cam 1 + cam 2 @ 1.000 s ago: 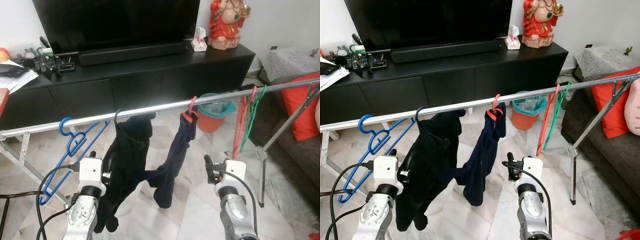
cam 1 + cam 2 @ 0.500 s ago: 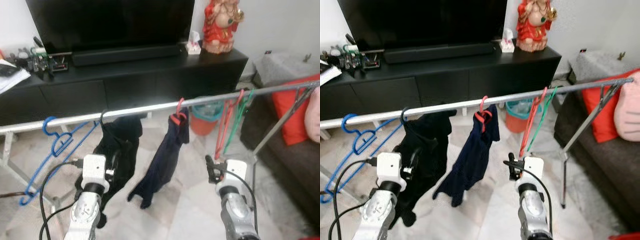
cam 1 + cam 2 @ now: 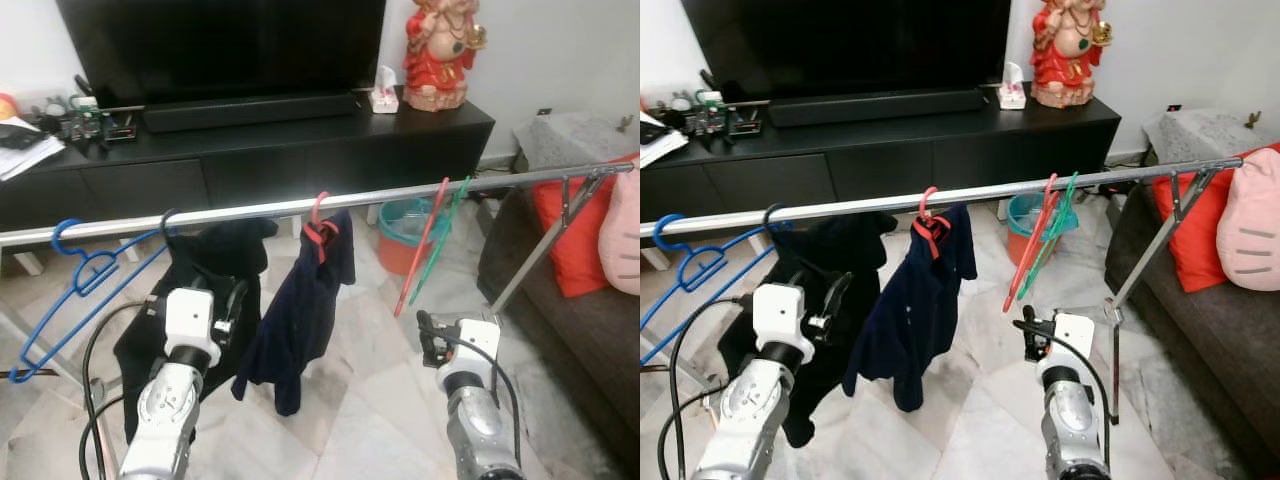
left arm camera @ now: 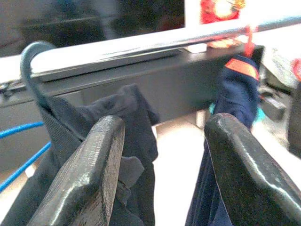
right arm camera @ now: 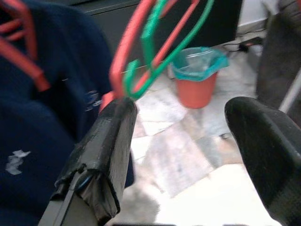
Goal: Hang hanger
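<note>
A silver clothes rail (image 3: pixel 300 205) runs across a living room in front of a black TV cabinet (image 3: pixel 300 150), its right end resting on a slanted leg (image 3: pixel 530 250) just beside a dark sofa (image 3: pixel 580 300) with a red cushion (image 3: pixel 570 225). Along the rail hang, from the robot's left, an empty blue hanger (image 3: pixel 75 290), a black garment (image 3: pixel 215 290) on a dark hanger, a navy garment (image 3: pixel 300 310) on a red hanger (image 3: pixel 320 225), and a bare red hanger (image 3: pixel 422 240) touching a bare green hanger (image 3: pixel 440 235), both tilted. Bare stretches of rail lie between the navy garment and the red-and-green pair, and from that pair to the leg. Marble floor (image 3: pixel 370 400) lies open below, with an orange bin (image 3: pixel 405 235) near the cabinet.

The left gripper (image 4: pixel 160 160) is raised below the rail, just in front of the black garment, its fingers (image 4: pixel 84 183) spread and holding nothing. The right gripper (image 5: pixel 188 141) is raised lower, below the red and green hangers, its fingers (image 5: pixel 101 155) likewise spread apart and empty.
</note>
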You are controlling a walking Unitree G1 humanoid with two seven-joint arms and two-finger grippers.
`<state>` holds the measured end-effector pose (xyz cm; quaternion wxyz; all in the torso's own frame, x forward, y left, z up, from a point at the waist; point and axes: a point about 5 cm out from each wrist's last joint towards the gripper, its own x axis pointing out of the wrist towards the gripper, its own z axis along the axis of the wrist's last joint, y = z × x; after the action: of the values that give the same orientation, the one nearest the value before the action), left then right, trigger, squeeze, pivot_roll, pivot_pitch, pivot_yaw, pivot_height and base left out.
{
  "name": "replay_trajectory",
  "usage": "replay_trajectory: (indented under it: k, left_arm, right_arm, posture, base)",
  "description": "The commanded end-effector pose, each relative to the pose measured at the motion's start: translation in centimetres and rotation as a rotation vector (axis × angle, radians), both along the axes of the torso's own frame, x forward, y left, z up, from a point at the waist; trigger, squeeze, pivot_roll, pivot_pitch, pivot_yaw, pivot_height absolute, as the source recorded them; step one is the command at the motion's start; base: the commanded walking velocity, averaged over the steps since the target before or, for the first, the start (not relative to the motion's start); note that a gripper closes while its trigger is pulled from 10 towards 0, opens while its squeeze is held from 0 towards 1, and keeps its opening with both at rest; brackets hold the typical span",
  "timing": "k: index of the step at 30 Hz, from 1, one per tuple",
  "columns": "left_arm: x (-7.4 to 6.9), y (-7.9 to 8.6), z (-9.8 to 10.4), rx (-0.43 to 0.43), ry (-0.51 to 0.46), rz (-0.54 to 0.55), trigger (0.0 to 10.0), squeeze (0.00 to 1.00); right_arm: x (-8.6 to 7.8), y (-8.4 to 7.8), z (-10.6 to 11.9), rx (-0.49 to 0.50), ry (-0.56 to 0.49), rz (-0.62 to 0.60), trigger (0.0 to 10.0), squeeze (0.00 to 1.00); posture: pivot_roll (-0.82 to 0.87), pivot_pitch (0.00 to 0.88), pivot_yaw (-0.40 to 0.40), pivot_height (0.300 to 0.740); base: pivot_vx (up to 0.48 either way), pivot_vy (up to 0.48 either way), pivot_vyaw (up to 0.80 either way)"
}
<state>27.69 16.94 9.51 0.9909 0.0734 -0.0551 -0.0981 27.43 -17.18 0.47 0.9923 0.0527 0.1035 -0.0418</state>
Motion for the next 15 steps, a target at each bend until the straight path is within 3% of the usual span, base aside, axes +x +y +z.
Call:
replay_trajectory:
  k: [1,15]
  left_arm:
    - [0.1,-0.62,-0.61,0.02,0.05,-0.065,10.0,0.0]
    - [0.32,-0.71,-0.81,-0.002,0.061,-0.044,10.0,0.0]
  right_arm:
    - [0.12,0.38,0.02,0.018,0.002,0.012,10.0,0.0]
    - [0.15,0.22,-0.03,0.012,0.008,0.014,10.0,0.0]
  posture:
    - [-0.01,0.0,-0.036,0.74]
    - [-0.01,0.0,-0.036,0.74]
  base:
    - [0.0,0.0,-0.8]
    - [0.0,0.0,-0.77]
